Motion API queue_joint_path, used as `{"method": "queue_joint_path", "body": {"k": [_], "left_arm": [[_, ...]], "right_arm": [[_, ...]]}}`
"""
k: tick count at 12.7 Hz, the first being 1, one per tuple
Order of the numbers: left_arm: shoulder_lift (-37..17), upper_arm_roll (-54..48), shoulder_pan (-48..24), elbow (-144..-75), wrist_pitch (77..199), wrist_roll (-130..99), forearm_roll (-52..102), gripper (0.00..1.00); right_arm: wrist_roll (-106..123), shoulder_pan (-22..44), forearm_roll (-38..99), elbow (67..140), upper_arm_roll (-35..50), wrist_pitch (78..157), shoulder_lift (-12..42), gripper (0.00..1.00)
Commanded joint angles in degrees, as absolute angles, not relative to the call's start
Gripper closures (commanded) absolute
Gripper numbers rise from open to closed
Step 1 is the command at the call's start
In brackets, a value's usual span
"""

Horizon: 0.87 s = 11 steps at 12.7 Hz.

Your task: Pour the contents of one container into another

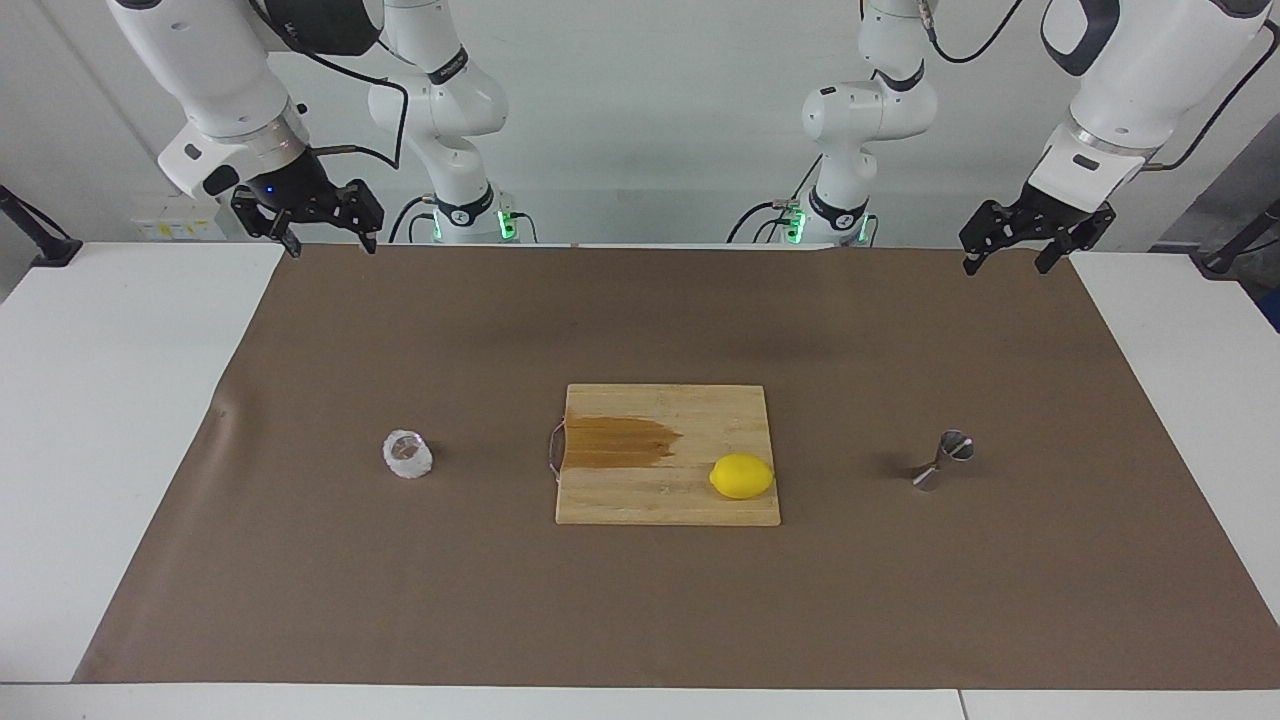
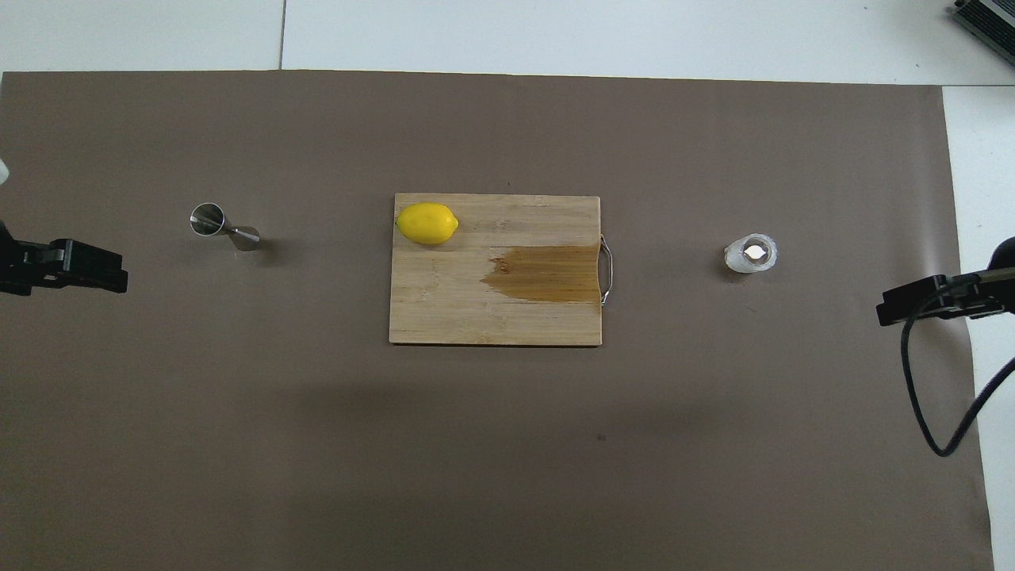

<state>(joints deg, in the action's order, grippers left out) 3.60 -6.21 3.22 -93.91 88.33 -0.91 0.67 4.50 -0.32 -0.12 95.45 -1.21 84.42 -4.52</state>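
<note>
- Overhead view: you have the brown mat (image 2: 476,444) covering most of the bench (image 2: 634,36), with white margins at both ends.
- Left tool (image 1: 1010,255) hangs with fingers apart over the mat, at the left arm's end.
- Right tool (image 1: 328,235) hangs likewise, fingers apart, at the right arm's end.
- Cutting board (image 1: 690,410) sits mid-mat with bare mat all around it; a dark wet patch (image 1: 620,442) marks it, and a lemon (image 1: 742,476) lies on it.
- Glass cup (image 1: 408,454) stands upright toward the right arm's end, well apart from the board. You cannot tell its contents.
- Jigger (image 1: 945,460) stands toward the left arm's end, contents hidden.
</note>
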Motion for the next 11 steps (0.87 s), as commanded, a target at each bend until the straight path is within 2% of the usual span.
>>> {"method": "queue_joint_path", "body": {"k": [1, 6, 9, 11], "left_arm": [[3.87, -5.98, 2.55, -93.86, 88.07, -0.09, 1.23, 0.0], [4.22, -5.63, 3.33, -93.95, 85.53, -0.44, 1.23, 0.0], [6.5, -5.45, 3.34, -99.65, 89.18, -0.97, 1.32, 0.0], [5.81, -5.45, 2.99, -100.72, 91.66, -3.24, 1.32, 0.0]], "right_arm": [[3.78, -0.79, 1.14, 95.01, -1.05, 84.2, -4.39, 0.0], [3.78, -0.79, 1.14, 95.01, -1.05, 84.2, -4.39, 0.0], [3.78, -0.79, 1.14, 95.01, -1.05, 84.2, -4.39, 0.0], [3.78, -0.79, 1.14, 95.01, -1.05, 84.2, -4.39, 0.0]]}}
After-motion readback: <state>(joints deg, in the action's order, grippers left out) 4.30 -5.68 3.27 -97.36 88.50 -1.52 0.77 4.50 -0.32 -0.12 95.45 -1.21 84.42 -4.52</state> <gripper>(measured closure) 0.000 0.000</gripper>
